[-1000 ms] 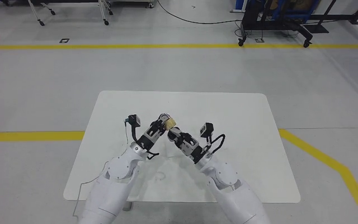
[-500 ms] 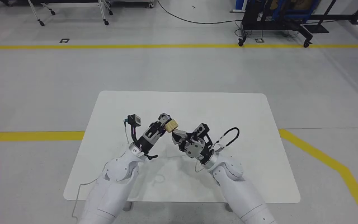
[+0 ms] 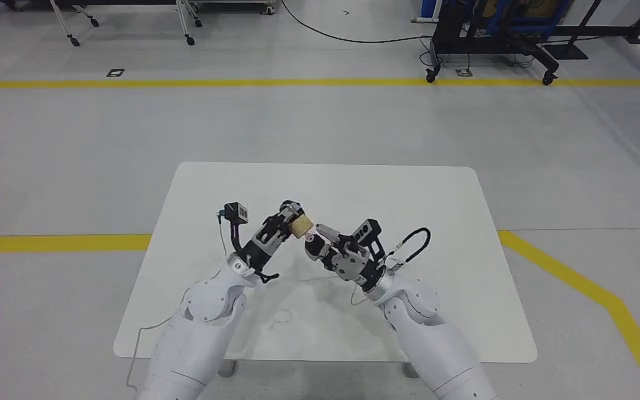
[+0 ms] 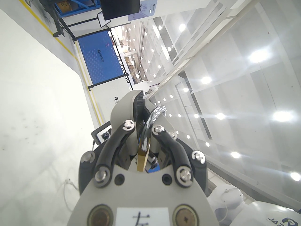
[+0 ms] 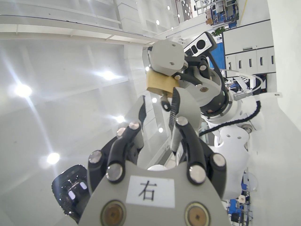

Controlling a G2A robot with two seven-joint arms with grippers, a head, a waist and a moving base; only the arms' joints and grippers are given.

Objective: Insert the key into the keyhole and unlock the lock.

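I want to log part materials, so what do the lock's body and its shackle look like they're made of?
The lock body looks like brass: dull yellow-gold colour, matte face. The shackle looks like polished or chrome-plated steel: silvery, with bright mirror-like glints. Whether either is solid or only plated can't be told.

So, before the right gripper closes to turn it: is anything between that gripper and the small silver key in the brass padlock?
Nothing visible. The small silver key sticks out of the brass padlock held by the left gripper, and it lies bare in the gap of the open right gripper.
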